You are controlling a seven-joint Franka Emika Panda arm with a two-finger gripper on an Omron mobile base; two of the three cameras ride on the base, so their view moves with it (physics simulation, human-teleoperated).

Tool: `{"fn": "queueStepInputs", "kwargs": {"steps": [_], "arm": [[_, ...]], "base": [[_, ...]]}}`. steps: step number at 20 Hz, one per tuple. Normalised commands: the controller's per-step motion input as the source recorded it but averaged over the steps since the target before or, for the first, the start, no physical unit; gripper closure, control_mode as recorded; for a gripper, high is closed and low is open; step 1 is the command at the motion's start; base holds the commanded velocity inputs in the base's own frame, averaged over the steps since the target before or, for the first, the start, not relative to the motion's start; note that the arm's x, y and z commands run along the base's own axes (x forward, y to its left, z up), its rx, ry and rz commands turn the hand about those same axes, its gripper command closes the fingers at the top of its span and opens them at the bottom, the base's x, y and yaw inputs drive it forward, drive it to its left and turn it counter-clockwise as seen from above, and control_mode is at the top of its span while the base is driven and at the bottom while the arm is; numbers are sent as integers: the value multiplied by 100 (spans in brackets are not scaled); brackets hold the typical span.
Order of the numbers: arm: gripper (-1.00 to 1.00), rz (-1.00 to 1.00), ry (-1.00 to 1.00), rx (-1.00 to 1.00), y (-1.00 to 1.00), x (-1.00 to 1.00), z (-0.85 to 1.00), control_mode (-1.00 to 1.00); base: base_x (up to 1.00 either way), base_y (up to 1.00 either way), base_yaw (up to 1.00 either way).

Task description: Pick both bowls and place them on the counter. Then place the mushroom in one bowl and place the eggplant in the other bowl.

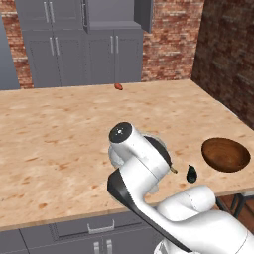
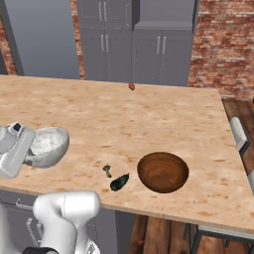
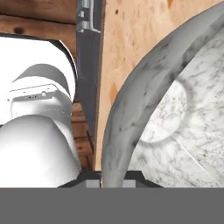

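Note:
The grey-white speckled stone bowl (image 2: pixel 48 145) sits low at the near left of the tan counter (image 2: pixel 149 119); I cannot tell if it touches the top. My gripper (image 3: pixel 111 182) is shut on its rim (image 3: pixel 114 144), one finger inside and one outside; the hand (image 2: pixel 15 148) shows at the bowl's left side. The glossy wood bowl (image 1: pixel 225 155) (image 2: pixel 162 172) stands upright near the counter's front right. Left of it lies the blackish eggplant (image 1: pixel 191 173) (image 2: pixel 119 182) with its thin stalk. The brownish mushroom (image 1: pixel 118 86) (image 2: pixel 131 86) lies just left of the eggplant.
Dark grey cupboards (image 2: pixel 134 44) and a brick wall (image 1: pixel 171 34) stand behind the counter. The counter's front edge (image 3: pixel 89 87) runs close to the held bowl, with drawer fronts (image 1: pixel 99 228) below. A chair (image 2: pixel 240 136) stands off the right end.

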Motion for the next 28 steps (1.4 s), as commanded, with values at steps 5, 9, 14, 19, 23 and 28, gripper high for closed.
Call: {"fn": "queueStepInputs", "kwargs": {"steps": [5, 9, 14, 19, 23, 28], "arm": [[100, 7, 0, 5, 11, 24, -40, -100], [100, 5, -3, 9, -1, 8, -29, -100], [100, 4, 0, 5, 0, 15, -24, -100], [100, 0, 0, 0, -1, 11, -28, -100], [100, 0, 0, 0, -11, 24, -35, -100], [100, -3, 1, 0, -17, 41, -39, -100]], "base": [[0, 0, 0], [0, 0, 0], [0, 0, 0], [0, 0, 0], [0, 0, 0], [0, 0, 0]]}}
